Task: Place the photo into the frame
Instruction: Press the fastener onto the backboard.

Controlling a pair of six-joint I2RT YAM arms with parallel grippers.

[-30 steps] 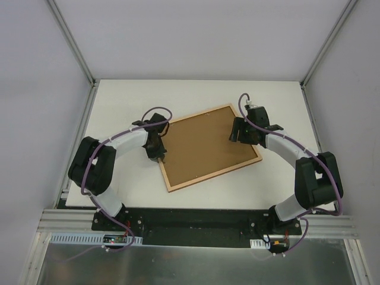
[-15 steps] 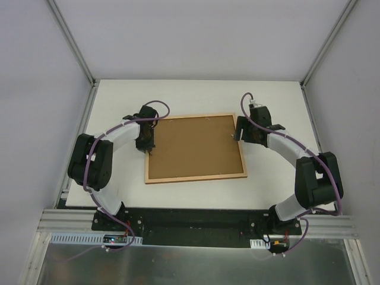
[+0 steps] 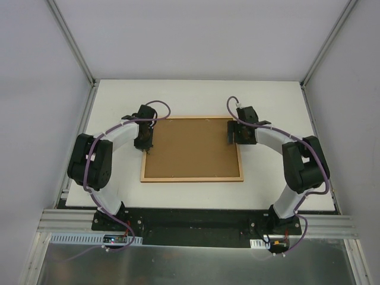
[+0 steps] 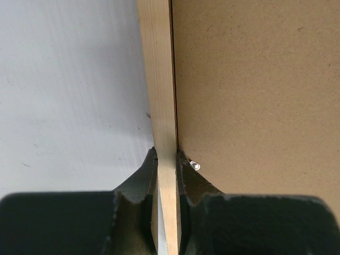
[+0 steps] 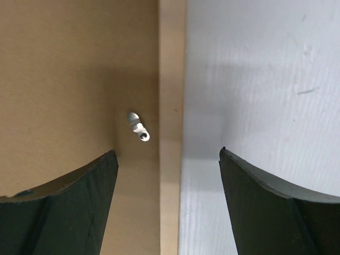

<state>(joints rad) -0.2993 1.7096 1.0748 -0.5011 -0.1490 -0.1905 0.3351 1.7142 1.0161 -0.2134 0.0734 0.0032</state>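
The frame (image 3: 191, 179) lies back-up on the white table, square to its edges, with a brown backing board (image 3: 193, 148) filling it. The photo is hidden. My left gripper (image 3: 145, 144) is shut on the frame's left rail (image 4: 159, 79), one finger on either side, the inner one (image 4: 187, 172) resting on the board beside a small metal tab (image 4: 195, 166). My right gripper (image 3: 234, 135) hovers open over the right rail (image 5: 172, 79) near its far end. Its fingers straddle the rail without touching it, and another metal tab (image 5: 138, 128) shows between them.
White enclosure walls with metal posts (image 3: 71, 41) stand around the table. Bare white tabletop (image 3: 196, 98) lies beyond the frame and on both sides of it. The arm bases sit on the black rail (image 3: 196, 219) at the near edge.
The frame has swung from tilted to square with the table, and it has shifted left. The left gripper stays on its left rail. The right gripper has opened wider and come down over the right rail.
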